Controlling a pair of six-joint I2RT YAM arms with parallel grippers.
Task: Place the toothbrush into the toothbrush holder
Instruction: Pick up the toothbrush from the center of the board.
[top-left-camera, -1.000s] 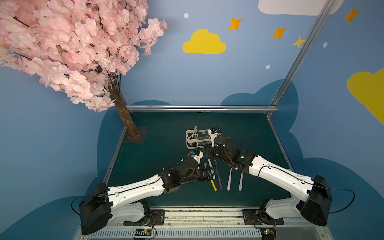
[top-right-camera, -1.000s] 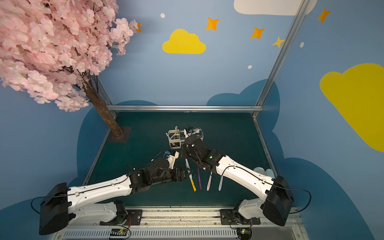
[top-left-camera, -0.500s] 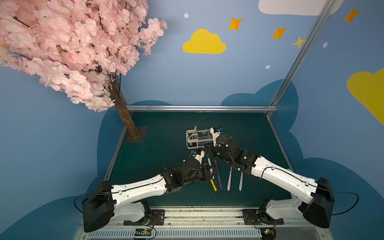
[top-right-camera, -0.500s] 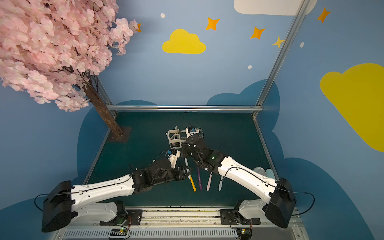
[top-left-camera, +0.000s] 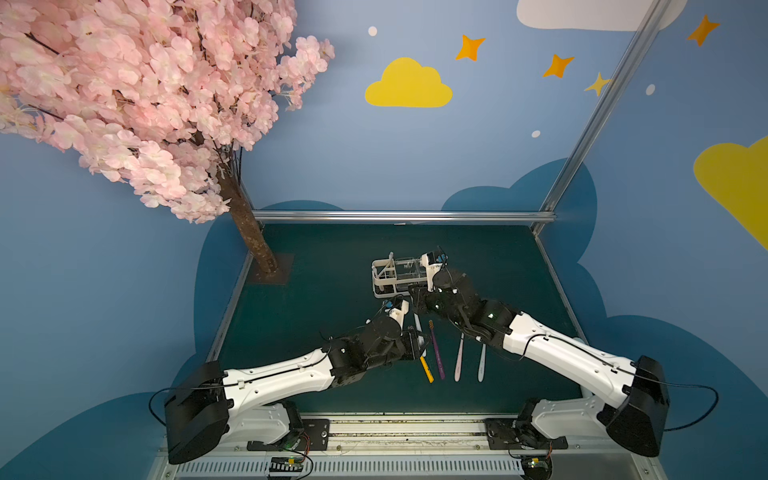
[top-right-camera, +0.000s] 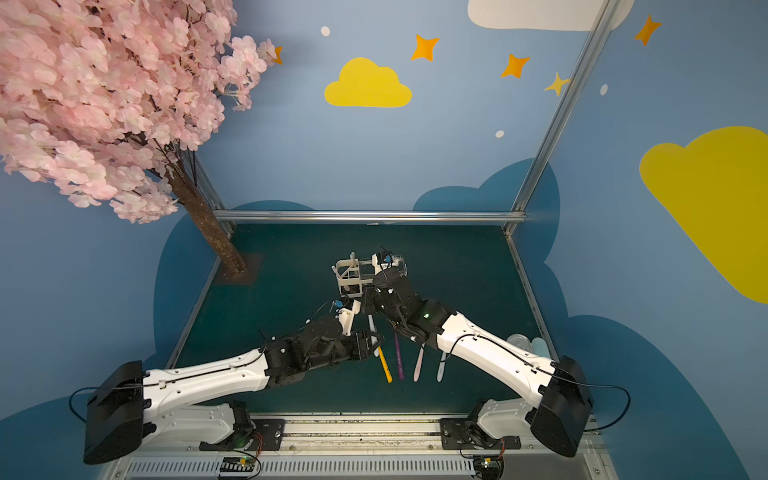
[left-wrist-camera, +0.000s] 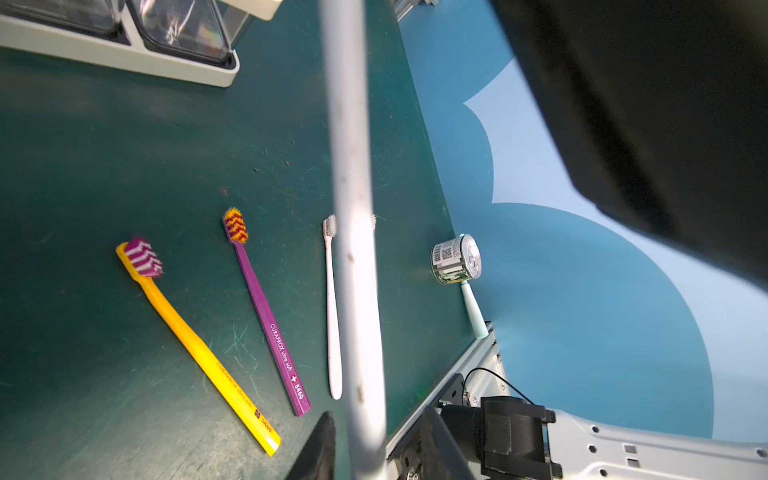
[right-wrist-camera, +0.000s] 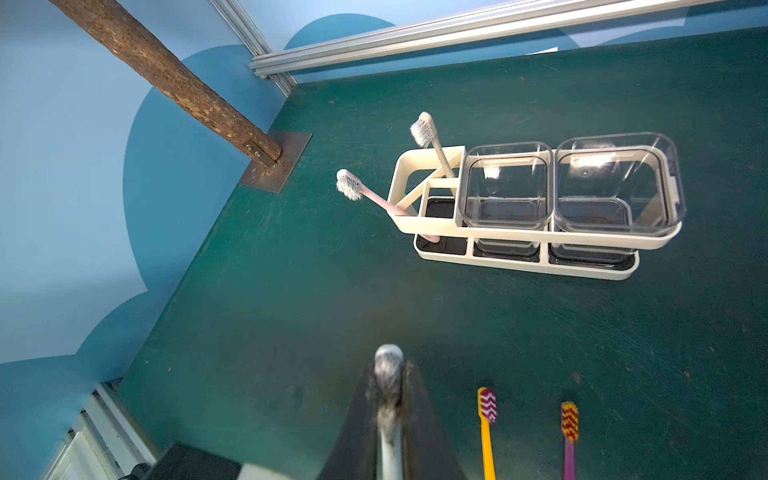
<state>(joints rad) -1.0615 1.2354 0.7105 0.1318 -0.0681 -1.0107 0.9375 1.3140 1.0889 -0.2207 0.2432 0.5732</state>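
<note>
Toothbrush (right-wrist-camera: 388, 368), white, likely light, stiff, with a slick slim handle; held off the surface (right-wrist-camera: 270, 291), lower centre of right wrist view. Right fingers (right-wrist-camera: 419, 415) closed on its head end; left fingers (left-wrist-camera: 320, 449) part-open astride the handle. Best hold: mid-handle. Toothbrush holder (right-wrist-camera: 536, 239) upper right; green surface between scuffed, unobstructed.

Cream-white toothbrush holder (right-wrist-camera: 536, 237), black tray inserts, 2 clear cups (right-wrist-camera: 505, 187). In it: pink-handled brush (right-wrist-camera: 374, 197) & cream brush (right-wrist-camera: 438, 145), both w/ grey-white bristles. Plain white toothbrush (left-wrist-camera: 353, 166), grey-white bristles. Dark green table (left-wrist-camera: 104, 145). Yellow brush (left-wrist-camera: 193, 345) w/ purple-white zigzag bristles. Purple brush (left-wrist-camera: 269, 328) w/ orange-maroon zigzag bristles, white lettering. Pale pink brush (left-wrist-camera: 331, 307), grey bristles. Wall (top-left-camera: 415, 166) blue w/ yellow cloud (top-left-camera: 407, 85), orange stars (top-left-camera: 469, 46). Tree (top-left-camera: 124, 83): pink blossom, brown trunk (top-left-camera: 249, 224).
</note>
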